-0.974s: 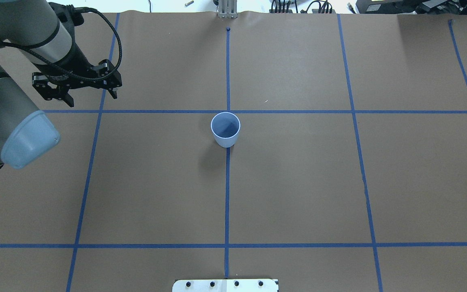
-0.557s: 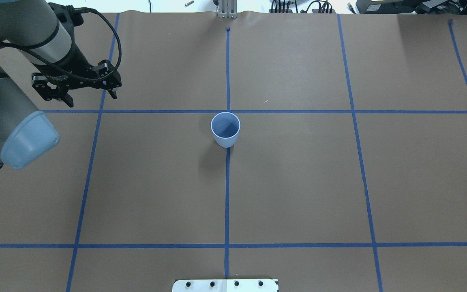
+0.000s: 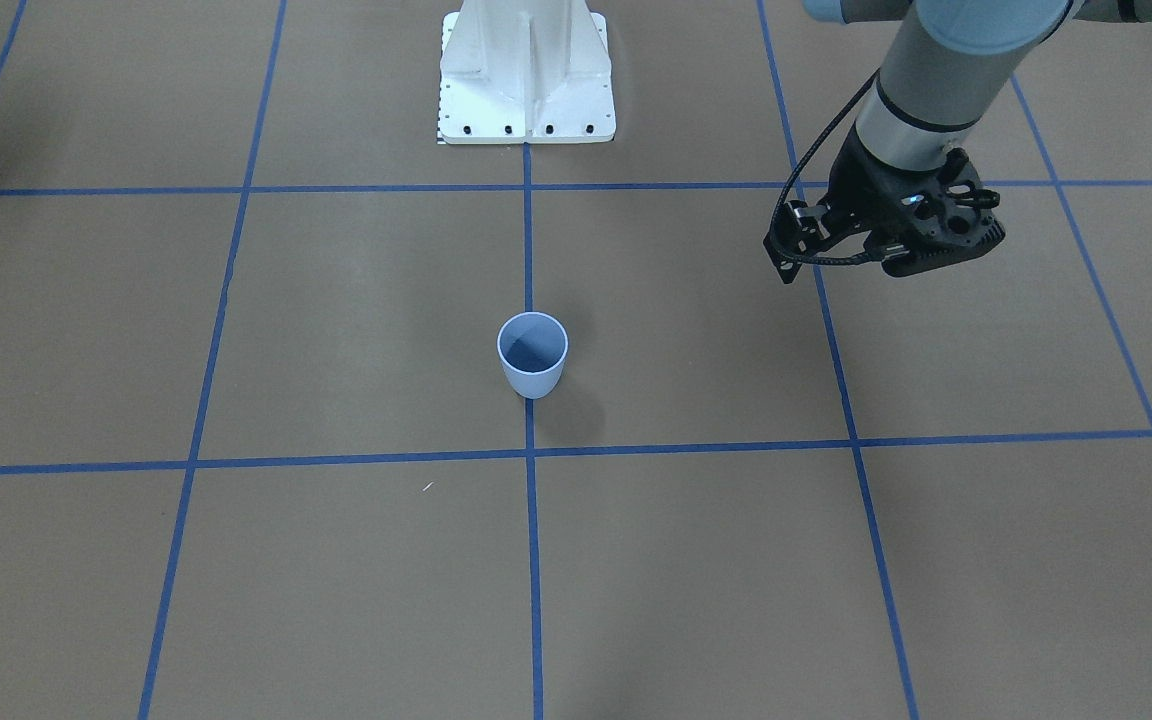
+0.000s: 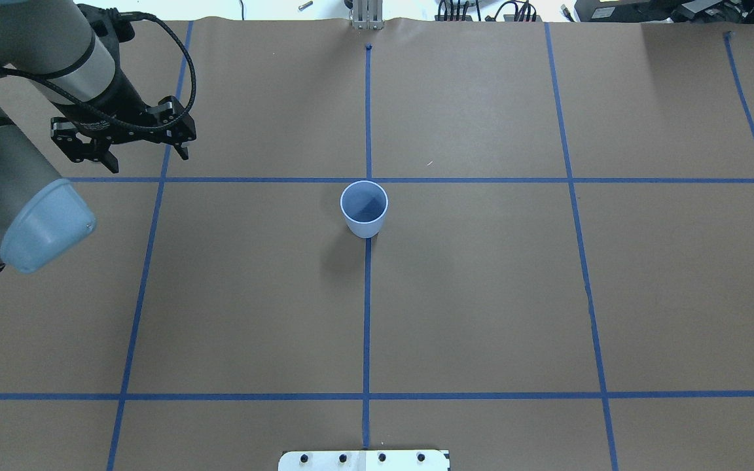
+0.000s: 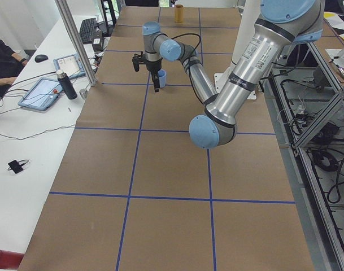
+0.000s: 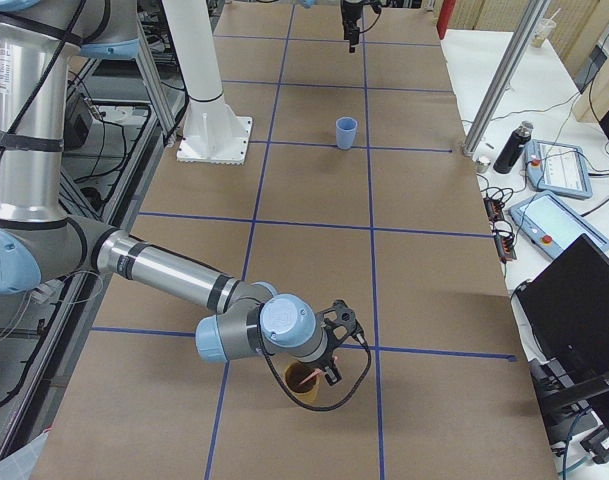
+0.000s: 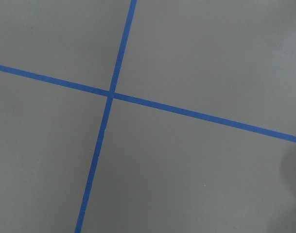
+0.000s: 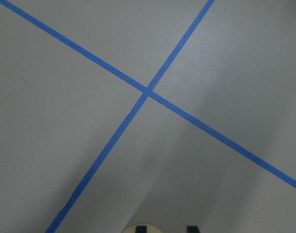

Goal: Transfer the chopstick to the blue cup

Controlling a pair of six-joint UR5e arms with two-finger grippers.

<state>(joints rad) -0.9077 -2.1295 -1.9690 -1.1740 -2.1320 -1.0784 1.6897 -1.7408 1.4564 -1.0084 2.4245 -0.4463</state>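
From here, the brown-papered table (image 4: 482,294) carries two arms, two cups and, as far as I can count, one chopstick (image 6: 299,378). The left arm (image 4: 56,52) hangs off to its own side, well apart from the blue cup (image 4: 364,209). I judge that leaves the middle free. The left gripper (image 4: 150,160) has its fingers spread wide and holds nothing. The right gripper (image 6: 327,370) is down over the brown cup (image 6: 306,392) at the table's right end, likely to take the stick; its fingers are partly open, though I cannot tell whether they are moving. The blue cup stands upright on the centre tape line (image 4: 366,314), mouth up to receive. The chopstick seems to be the pinkish speck inside the brown cup, though that view is coarse.
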